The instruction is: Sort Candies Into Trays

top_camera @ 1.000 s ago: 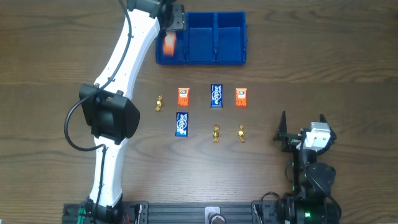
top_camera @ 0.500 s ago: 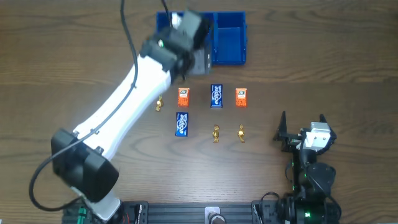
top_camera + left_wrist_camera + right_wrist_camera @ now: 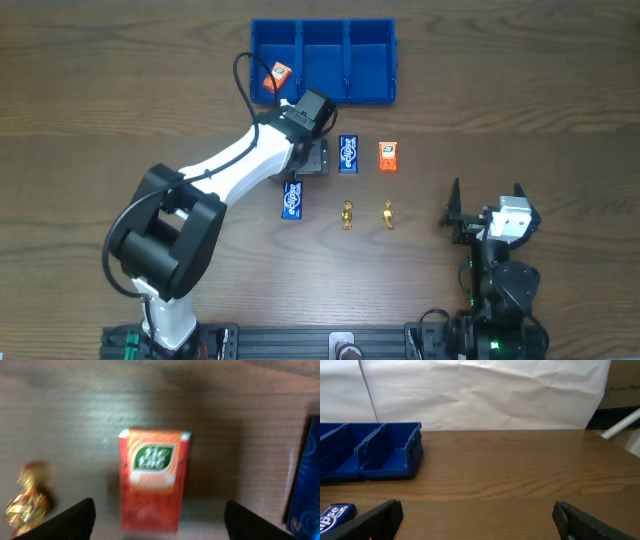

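Fingers spread wide, the left gripper (image 3: pixel 159 512) hangs over an orange candy box (image 3: pixel 154 477) on the wooden table (image 3: pixel 520 110) — a gold-wrapped candy (image 3: pixel 27 500) and a blue packet (image 3: pixel 304 480) flank it. Another orange box (image 3: pixel 279 73) lies in the left compartment of the blue tray (image 3: pixel 370 96). The right gripper (image 3: pixel 487 195) rests well apart, fingers parted.

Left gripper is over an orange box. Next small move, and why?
Probably lower the left gripper straight down, then close. Its open fingers straddle the orange box lying on the table, and the gold candy lies outside them.
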Robot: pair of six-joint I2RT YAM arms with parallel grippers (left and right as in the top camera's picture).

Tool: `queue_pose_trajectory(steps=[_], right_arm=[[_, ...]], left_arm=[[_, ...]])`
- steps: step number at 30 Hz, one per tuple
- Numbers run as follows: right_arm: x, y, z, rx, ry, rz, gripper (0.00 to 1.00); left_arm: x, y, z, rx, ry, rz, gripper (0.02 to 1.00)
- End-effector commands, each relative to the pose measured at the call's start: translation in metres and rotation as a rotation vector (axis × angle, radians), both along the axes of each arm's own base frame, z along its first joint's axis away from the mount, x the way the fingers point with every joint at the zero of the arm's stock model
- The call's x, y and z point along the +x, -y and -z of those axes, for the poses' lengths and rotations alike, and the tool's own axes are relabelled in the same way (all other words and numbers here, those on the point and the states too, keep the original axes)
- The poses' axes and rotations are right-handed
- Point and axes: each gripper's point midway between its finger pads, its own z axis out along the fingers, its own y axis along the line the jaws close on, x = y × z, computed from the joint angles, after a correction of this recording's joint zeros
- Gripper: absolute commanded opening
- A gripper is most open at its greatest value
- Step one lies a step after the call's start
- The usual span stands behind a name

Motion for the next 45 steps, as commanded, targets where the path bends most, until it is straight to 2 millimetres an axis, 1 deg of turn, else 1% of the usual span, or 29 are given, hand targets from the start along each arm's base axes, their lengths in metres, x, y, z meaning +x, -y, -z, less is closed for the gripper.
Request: queue_pose_trajectory(steps=[1,4,6,7,8,10,12,13,14,16,17,19,20,21,22,23,24,25,26,27,29,30,32,34,36,37,41,44,45], right_arm=[[-0.001,0.002,0.0,-0.015,-0.004,0.007,0.998],[-0.001,0.002,0.0,-0.015,-0.004,0.007,0.998],[-0.001,0.002,0.0,-0.015,-0.004,0.007,0.998],[-0.001,0.002,0.0,-0.015,-0.004,0.007,0.998],[-0.001,0.002,0.0,-0.015,-0.004,0.007,0.998],[-0.001,0.002,0.001,-0.015,-0.004,0.007,0.998],[-0.001,0.001,0.001,-0.015,-0.004,0.007,0.998],[-0.001,0.002,0.0,-0.015,-0.004,0.007,0.998],[-0.001,0.001,0.0,-0.015,-0.004,0.007,0.998],[-0.001,0.002,0.0,-0.015,-0.004,0.007,0.998],[-0.001,0.002,0.0,-0.015,-0.004,0.007,0.998],[-0.001,0.002,0.0,-0.015,-0.004,0.007,0.998],[-0.001,0.002,0.0,-0.015,-0.004,0.007,0.998],[-0.001,0.002,0.0,-0.015,-0.004,0.007,0.998],[-0.001,0.002,0.0,-0.015,-0.004,0.007,0.998],[-0.001,0.002,0.0,-0.015,-0.004,0.007,0.998],[-0.001,0.002,0.001,-0.015,-0.004,0.007,0.998],[-0.001,0.002,0.0,-0.015,-0.004,0.007,0.998],[-0.001,0.002,0.0,-0.015,-0.004,0.007,0.998],[-0.001,0.002,0.0,-0.015,-0.004,0.007,0.998],[-0.001,0.002,0.001,-0.015,-0.004,0.007,0.998],[-0.001,0.002,0.0,-0.015,-0.004,0.007,0.998],[-0.001,0.002,0.0,-0.015,-0.004,0.007,0.998],[-0.001,0.001,0.0,-0.015,-0.004,0.007,0.998],[-0.001,0.002,0.0,-0.015,-0.004,0.007,0.998],[-0.001,0.002,0.0,-0.015,-0.004,0.007,0.998],[-0.001,0.002,0.0,-0.015,-0.004,0.007,0.998],[-0.001,0.002,0.0,-0.015,-0.004,0.007,0.998],[-0.001,0.002,0.0,-0.015,-0.004,0.007,0.998]], left_arm=[[0.002,-0.001,0.013,0.013,-0.021,0.012,0.757],[0.002,-0.001,0.015,0.013,-0.026,0.011,0.695],[0.002,-0.002,0.015,0.012,-0.026,0.009,0.632],[0.003,-0.003,0.015,0.012,-0.026,0.006,0.588],[0.003,-0.004,0.015,0.012,-0.026,0.004,0.511],[0.004,-0.004,0.015,0.012,-0.026,0.002,0.397],[0.004,-0.005,0.015,0.011,-0.025,-0.003,0.332],[0.005,-0.005,0.015,0.01,-0.023,-0.003,0.305],[0.008,-0.005,0.014,0.009,-0.012,-0.006,0.301],[0.015,-0.004,0.004,0.006,0.017,-0.011,0.31],[0.021,-0.004,-0.007,0.001,0.048,-0.016,0.31],[0.04,-0.003,-0.045,-0.026,0.14,-0.015,0.318],[0.049,-0.002,-0.066,-0.04,0.184,-0.012,0.327],[0.061,-0.003,-0.095,-0.056,0.241,-0.009,0.329],[0.07,-0.004,-0.117,-0.068,0.281,-0.007,0.336],[0.08,-0.007,-0.139,-0.078,0.316,-0.011,0.34],[0.091,-0.012,-0.165,-0.087,0.353,-0.026,0.343],[0.098,-0.016,-0.177,-0.093,0.37,-0.034,0.34],[0.112,-0.023,-0.202,-0.105,0.406,-0.042,0.334],[0.12,-0.027,-0.213,-0.111,0.418,-0.043,0.338],[0.133,-0.035,-0.223,-0.114,0.425,-0.04,0.343],[0.139,-0.04,-0.224,-0.115,0.42,-0.043,0.345],[0.15,-0.046,-0.219,-0.116,0.397,-0.044,0.343],[0.159,-0.047,-0.208,-0.117,0.371,-0.034,0.343],[0.168,-0.044,-0.192,-0.12,0.34,-0.019,0.349],[0.17,-0.043,-0.186,-0.121,0.33,-0.016,0.347],[0.178,-0.039,-0.15,-0.106,0.274,0.001,0.347],[0.18,-0.037,-0.134,-0.097,0.248,0.009,0.347],[0.18,-0.037,-0.132,-0.096,0.245,0.009,0.349]])
